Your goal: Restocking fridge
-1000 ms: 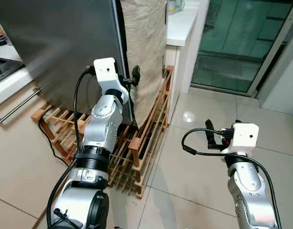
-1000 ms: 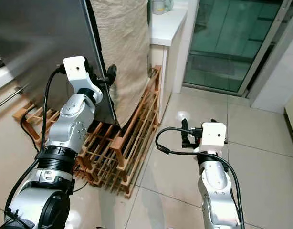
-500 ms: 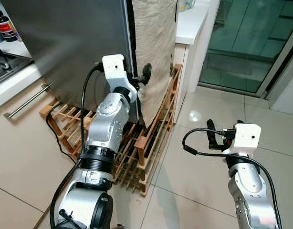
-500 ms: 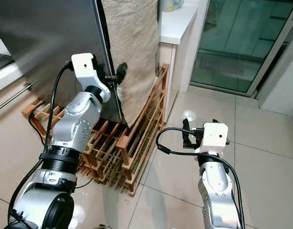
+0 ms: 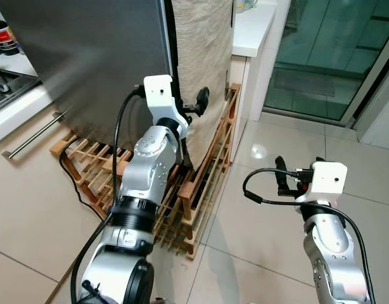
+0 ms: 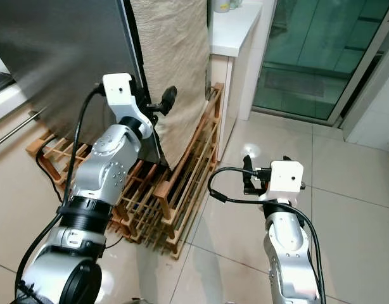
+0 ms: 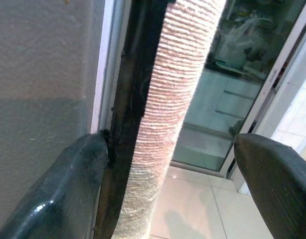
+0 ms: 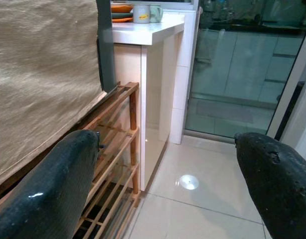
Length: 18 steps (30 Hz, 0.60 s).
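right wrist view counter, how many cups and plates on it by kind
cups: 2, a grey one and a pale green one beside it
orange plates: 2, stacked, the lower one mostly hidden
dark plate: 1, between the orange ones
total: 5

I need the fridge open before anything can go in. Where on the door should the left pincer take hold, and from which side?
Probably the door's free vertical edge, where the dark gap runs beside the beige cloth. Come from the front right, one finger hooked into that gap and one on the steel face, then pull outward. The left pincer is open, already straddling the edge.
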Motion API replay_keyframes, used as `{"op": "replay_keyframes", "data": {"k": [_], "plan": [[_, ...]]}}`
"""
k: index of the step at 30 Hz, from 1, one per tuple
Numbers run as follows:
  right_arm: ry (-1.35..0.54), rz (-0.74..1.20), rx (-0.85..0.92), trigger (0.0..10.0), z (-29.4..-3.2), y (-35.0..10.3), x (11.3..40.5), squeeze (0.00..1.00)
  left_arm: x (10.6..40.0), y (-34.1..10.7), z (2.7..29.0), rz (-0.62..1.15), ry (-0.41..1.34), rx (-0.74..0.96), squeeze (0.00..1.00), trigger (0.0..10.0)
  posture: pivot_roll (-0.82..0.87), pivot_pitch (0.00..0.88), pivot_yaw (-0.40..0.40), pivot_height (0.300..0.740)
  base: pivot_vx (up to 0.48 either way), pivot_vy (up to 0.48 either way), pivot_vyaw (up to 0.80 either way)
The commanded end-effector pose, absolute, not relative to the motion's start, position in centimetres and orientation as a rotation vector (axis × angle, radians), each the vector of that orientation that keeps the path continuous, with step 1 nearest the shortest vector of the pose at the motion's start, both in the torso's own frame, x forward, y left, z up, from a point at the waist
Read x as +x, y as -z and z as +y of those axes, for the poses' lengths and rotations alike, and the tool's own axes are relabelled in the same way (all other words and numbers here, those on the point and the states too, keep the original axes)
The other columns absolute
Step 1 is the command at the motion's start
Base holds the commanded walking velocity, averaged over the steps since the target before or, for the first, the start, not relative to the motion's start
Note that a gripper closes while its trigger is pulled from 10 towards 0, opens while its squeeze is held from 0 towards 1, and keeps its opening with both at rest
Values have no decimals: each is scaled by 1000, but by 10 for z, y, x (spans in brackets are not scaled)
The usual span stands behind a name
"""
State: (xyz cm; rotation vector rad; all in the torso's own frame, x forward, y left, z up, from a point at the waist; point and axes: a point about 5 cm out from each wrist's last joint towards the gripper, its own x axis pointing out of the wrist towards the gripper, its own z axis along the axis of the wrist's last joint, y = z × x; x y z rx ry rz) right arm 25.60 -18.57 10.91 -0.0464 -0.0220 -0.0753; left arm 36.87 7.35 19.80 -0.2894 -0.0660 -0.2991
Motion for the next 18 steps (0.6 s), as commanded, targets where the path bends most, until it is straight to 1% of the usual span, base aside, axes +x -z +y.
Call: {"op": "replay_keyframes", "data": {"k": [1, 5, 7, 9, 11, 12, 13, 15, 16, 17, 18], "plan": [[76, -15, -50, 10000, -186, -108, 258, 0, 374, -197, 68, -43, 299, -281, 0, 10000, -134, 0, 86, 740, 0, 0, 0], [69, -17, -46, 10000, -182, -109, 259, 0, 380, -201, 50, -31, 357, -278, 0, 10000, -135, 0, 88, 740, 0, 0, 0], [68, -22, -40, 10000, -180, -109, 258, 0, 382, -205, 35, -25, 418, -285, 0, 10000, -148, 0, 105, 740, 0, 0, 0], [69, -24, -37, 10000, -179, -110, 257, 0, 383, -206, 30, -23, 439, -289, 0, 10000, -151, 0, 108, 740, 0, 0, 0], [77, -28, -31, 10000, -177, -110, 255, 0, 382, -211, 15, -32, 520, -308, 0, 10000, -166, 0, 126, 740, 0, 0, 0], [90, -26, -26, 10000, -178, -110, 252, 0, 376, -214, -4, -36, 640, -340, 0, 10000, -173, 0, 134, 740, 0, 0, 0], [90, -26, -26, 10000, -178, -110, 252, 0, 376, -214, -4, -36, 640, -340, 0, 10000, -173, 0, 134, 740, 0, 0, 0], [100, -22, -25, 10000, -179, -109, 249, 0, 367, -217, -28, -7, 792, -426, 0, 10000, -179, 0, 143, 740, 0, 0, 0], [103, -17, -26, 10000, -179, -107, 247, 0, 359, -225, -43, -14, 884, -491, 0, 10000, -187, 0, 148, 740, 0, 0, 0], [107, -12, -28, 10000, -180, -106, 245, 0, 346, -240, -64, -51, 1022, -551, 0, 10000, -197, 0, 145, 740, 0, 0, 0], [109, -10, -29, 10000, -180, -105, 244, 0, 337, -250, -76, -82, 1112, -586, 0, 10000, -201, 0, 145, 740, 0, 0, 0]]}}
